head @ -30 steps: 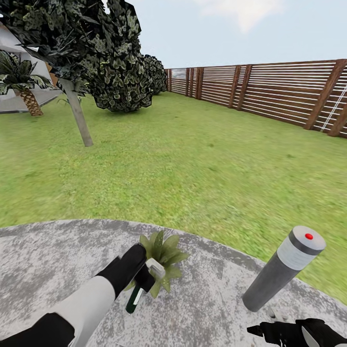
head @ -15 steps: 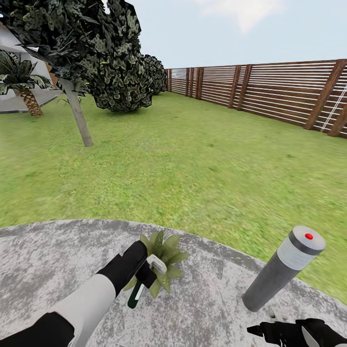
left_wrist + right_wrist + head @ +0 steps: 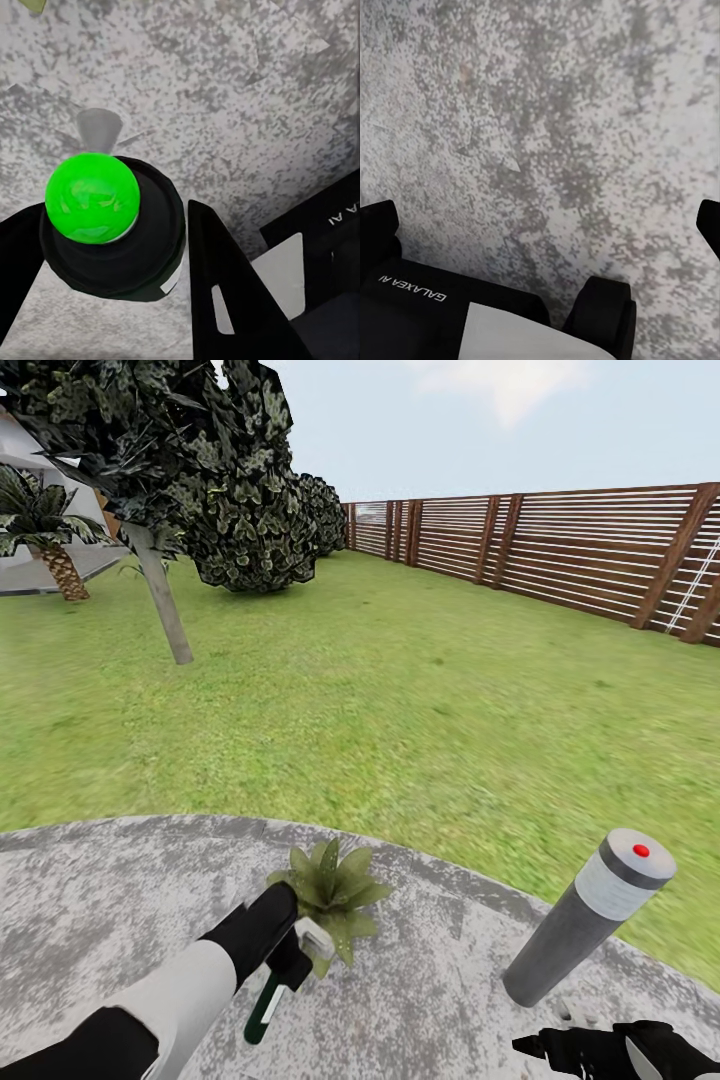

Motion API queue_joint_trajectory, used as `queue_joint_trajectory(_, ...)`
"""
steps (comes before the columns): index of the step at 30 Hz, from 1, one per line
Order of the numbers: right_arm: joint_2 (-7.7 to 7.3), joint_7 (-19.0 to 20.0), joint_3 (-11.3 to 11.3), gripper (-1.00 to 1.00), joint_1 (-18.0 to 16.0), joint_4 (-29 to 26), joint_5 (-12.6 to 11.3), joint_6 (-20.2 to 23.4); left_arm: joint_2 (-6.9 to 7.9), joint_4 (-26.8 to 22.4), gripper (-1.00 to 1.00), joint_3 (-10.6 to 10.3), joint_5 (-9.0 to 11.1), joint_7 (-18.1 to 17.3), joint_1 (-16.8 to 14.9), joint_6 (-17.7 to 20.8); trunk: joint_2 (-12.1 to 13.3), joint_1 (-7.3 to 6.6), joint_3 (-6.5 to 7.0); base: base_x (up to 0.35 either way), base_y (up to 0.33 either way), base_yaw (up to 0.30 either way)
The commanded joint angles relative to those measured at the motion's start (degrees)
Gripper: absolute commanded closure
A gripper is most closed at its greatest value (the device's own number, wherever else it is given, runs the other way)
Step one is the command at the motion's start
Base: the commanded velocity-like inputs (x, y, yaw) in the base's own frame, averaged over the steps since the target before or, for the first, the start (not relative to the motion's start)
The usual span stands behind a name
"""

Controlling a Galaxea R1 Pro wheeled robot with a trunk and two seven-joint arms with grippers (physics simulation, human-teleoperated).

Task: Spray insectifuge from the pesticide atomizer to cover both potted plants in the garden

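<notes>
One potted plant [image 3: 332, 884], a low rosette of olive-green leaves, sits near the far edge of the grey patio [image 3: 110, 880]. Just in front of it my left gripper [image 3: 298, 952] is shut on the pesticide atomizer [image 3: 264, 1006]. The slim dark green bottle with a white label slants down and toward me from the hand. In the left wrist view the atomizer [image 3: 93, 196] shows end-on, bright green and round, between the black fingers [image 3: 225, 300]. My right gripper [image 3: 548, 1046] hovers low over the paving at the near right, open and holding nothing.
A grey bollard lamp [image 3: 592, 916] with a red dot leans at the patio's right edge, just beyond my right hand. Lawn [image 3: 400, 700] stretches to a brown slatted fence [image 3: 560, 540]. A tree trunk [image 3: 160, 595], dark bushes and a palm [image 3: 50, 530] stand at the far left.
My left gripper has drawn back toward me with the atomizer, so the bottle sits lower and more of the plant shows. The right arm and the camera have not moved.
</notes>
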Motion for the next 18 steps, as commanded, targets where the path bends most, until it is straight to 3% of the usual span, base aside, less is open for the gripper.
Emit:
queue_joint_trajectory(1, 0.02, 0.18, -0.46, -1.00, -0.01, -0.07, 0.09, 0.57, 0.03, 0.08, 1.00, -0.19, -0.57, -0.58, -0.01, 0.08, -0.02, -0.01, -0.05, 0.000, 0.000, 0.000)
queue_joint_trajectory(9, 0.03, 0.10, -0.46, -1.00, -0.01, -0.07, 0.09, 0.57, -0.08, 0.27, 1.00, 0.17, 0.45, -0.66, 0.01, 0.04, -0.02, -0.01, -0.05, 0.000, 0.000, 0.000)
queue_joint_trajectory(11, 0.03, 0.10, -0.48, -1.00, -0.01, -0.07, 0.09, 0.57, -0.09, 0.06, 1.00, 1.71, 0.50, -0.66, 0.01, 0.02, -0.02, -0.01, -0.05, 0.000, 0.000, 0.000)
queue_joint_trajectory(13, 0.03, 0.16, -0.52, -1.00, -0.01, -0.07, 0.09, 0.57, -0.13, -2.06, 1.00, 4.54, 0.52, -0.66, 0.01, 0.01, -0.02, -0.01, -0.05, 0.000, 0.000, 0.000)
queue_joint_trajectory(18, 0.02, 0.18, -0.51, -1.00, -0.01, -0.07, 0.09, 0.57, -0.12, -4.02, 1.00, 8.05, 0.50, -0.59, 0.01, 0.01, -0.02, -0.01, -0.05, 0.000, 0.000, 0.000)
